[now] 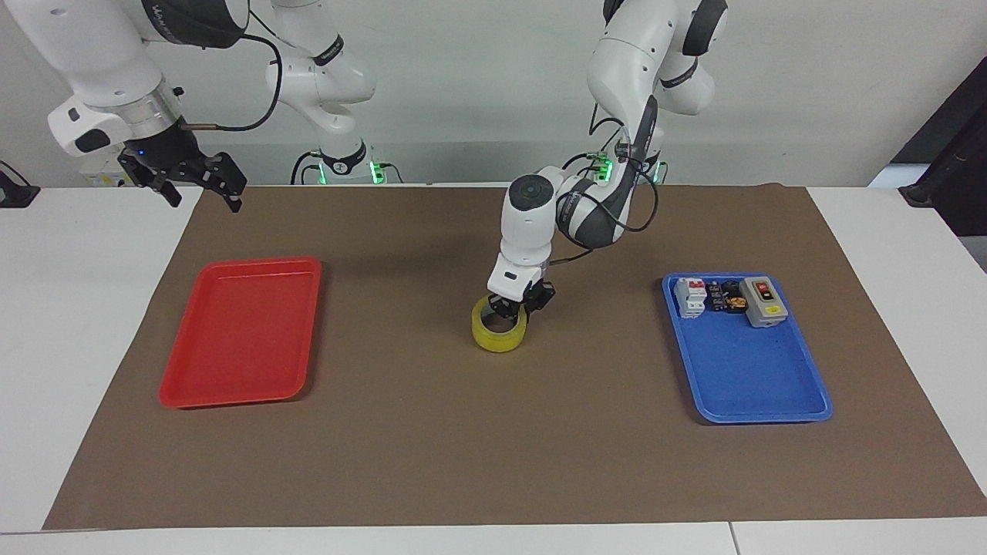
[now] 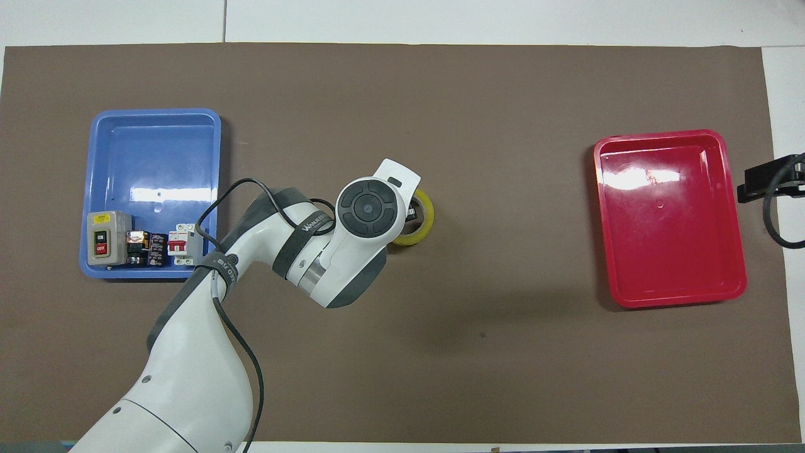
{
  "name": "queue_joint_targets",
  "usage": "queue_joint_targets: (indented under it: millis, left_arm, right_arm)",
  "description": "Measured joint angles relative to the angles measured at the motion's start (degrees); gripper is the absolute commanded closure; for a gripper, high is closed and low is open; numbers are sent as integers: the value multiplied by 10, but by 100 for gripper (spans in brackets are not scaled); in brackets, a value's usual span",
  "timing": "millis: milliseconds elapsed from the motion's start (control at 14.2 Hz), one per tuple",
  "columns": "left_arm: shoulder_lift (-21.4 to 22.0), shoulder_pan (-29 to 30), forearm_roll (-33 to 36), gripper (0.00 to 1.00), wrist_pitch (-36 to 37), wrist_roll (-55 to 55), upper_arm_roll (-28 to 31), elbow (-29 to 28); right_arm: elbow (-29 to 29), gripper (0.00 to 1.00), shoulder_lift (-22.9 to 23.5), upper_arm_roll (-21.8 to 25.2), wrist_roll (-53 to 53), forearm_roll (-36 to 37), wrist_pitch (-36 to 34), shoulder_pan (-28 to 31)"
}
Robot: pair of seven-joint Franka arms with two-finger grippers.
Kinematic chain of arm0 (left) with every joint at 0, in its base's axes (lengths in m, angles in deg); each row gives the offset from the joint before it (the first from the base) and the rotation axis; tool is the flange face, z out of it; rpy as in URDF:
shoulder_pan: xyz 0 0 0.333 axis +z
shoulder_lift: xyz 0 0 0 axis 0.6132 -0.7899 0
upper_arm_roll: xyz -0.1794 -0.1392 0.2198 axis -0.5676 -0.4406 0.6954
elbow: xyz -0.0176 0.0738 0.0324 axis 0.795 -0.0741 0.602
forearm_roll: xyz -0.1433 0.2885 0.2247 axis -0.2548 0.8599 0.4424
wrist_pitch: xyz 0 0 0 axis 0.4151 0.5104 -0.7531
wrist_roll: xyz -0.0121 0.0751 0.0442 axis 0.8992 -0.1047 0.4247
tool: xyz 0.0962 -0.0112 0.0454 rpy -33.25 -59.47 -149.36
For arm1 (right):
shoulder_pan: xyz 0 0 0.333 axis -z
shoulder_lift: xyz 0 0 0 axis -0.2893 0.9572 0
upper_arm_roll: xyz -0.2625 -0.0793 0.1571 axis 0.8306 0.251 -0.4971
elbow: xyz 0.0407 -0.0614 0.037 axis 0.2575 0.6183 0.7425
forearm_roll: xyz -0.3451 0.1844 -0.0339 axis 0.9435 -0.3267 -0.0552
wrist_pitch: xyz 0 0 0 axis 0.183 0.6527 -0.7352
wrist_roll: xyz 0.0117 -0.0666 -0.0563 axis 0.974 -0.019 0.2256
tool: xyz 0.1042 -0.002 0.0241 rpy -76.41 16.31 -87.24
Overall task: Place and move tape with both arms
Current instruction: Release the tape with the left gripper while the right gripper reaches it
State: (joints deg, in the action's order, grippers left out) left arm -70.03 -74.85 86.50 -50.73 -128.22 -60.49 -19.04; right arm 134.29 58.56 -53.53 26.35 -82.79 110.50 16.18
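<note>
The yellow tape (image 1: 498,336) sits flat on the brown mat (image 1: 493,462) near the table's middle, between the two trays. My left gripper (image 1: 515,310) comes down from above and is shut on the tape's rim on the side nearer the robots. In the overhead view the left arm's wrist covers most of the tape (image 2: 428,217). My right gripper (image 1: 199,183) hangs open and holds nothing, raised over the middle of the mat's edge at the right arm's end, where the arm waits; only part of it (image 2: 770,182) shows at the overhead view's edge.
A red tray (image 1: 239,397) lies bare at the right arm's end. A blue tray (image 1: 759,385) at the left arm's end holds a grey switch box (image 1: 763,301), a white breaker (image 1: 690,297) and small dark parts along its edge nearer the robots.
</note>
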Motion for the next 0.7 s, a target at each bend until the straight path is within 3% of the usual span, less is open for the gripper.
queue_joint_targets:
  millis: [352,563,704]
  left_arm:
    - [15,0,0,0,18,0,5,9]
    - [83,51,3,0,92,62,11,11]
    - [134,107,-1,0,139,148,12,10]
  right_arm:
    - [0,0,0,1,0,-4,-1,0]
    - [1,0,0,-3,0,-38,15,-17]
    - [2,0,0,-4,6,-46,27,-58]
